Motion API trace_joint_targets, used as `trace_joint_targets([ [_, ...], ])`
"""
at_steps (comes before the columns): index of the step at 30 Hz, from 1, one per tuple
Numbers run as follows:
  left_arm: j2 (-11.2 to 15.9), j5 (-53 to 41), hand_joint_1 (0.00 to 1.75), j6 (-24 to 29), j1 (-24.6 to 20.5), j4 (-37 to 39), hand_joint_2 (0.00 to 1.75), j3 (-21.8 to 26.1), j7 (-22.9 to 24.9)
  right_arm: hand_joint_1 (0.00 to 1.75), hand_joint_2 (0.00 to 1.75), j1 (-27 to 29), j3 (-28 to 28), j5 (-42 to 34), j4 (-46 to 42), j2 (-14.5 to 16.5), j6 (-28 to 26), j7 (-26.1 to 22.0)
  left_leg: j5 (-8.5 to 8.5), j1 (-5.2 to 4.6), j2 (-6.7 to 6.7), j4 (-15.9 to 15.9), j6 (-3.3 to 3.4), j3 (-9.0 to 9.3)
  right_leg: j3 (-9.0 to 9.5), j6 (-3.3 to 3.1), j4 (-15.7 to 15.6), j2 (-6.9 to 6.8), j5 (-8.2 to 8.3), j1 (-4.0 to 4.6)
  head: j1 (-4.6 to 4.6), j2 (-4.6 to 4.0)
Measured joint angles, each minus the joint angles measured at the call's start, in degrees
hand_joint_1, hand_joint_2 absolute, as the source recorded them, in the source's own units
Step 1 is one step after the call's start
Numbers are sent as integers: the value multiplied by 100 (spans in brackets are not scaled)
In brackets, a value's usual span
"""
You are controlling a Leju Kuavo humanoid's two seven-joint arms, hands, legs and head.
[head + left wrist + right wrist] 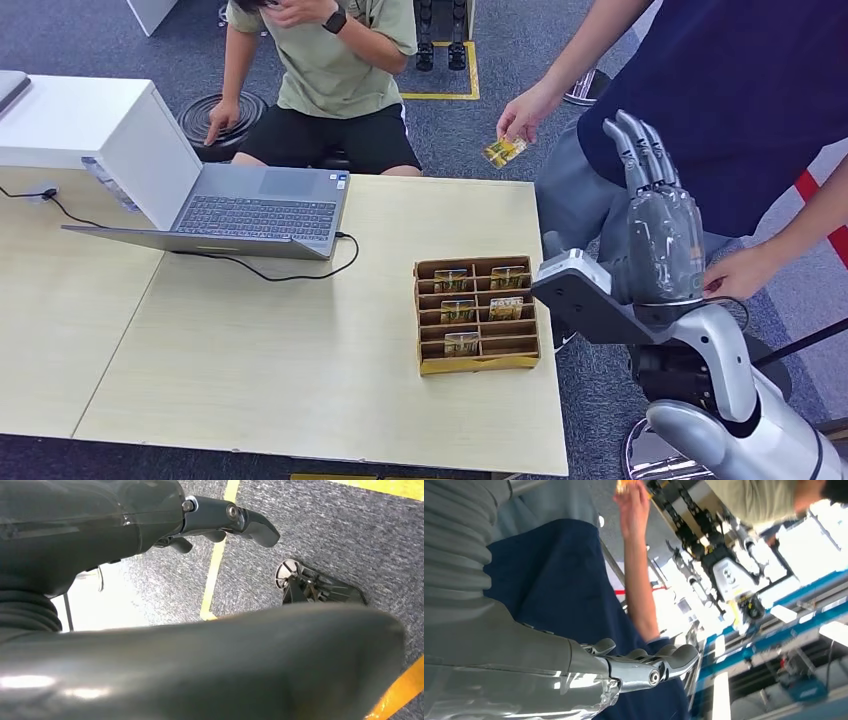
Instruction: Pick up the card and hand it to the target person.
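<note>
Card [504,151] sits in a person's hand [527,110], apart from the empty, straight-fingered right hand [660,215]

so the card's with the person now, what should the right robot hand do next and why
Probably lower and withdraw the right robot hand toward the robot's side. It is raised with fingers extended and holds nothing, while the card is pinched in the hand of the person in the navy shirt, apart from the robot hand. So the handover looks done, and the arm stands close to that person.

Grey carpet floor [520,50], yellow tape lines [440,96]; pale wood table [300,370]; possibly bright ceiling lights.
</note>
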Motion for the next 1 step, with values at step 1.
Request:
trace_joint_targets([
  [1,0,0,0,13,0,0,0,-4,12,0,175,28,-28,8,-8,1,-68,7,0,0,0,0,0,0,0,0,0,0,0,0,0,0],
])
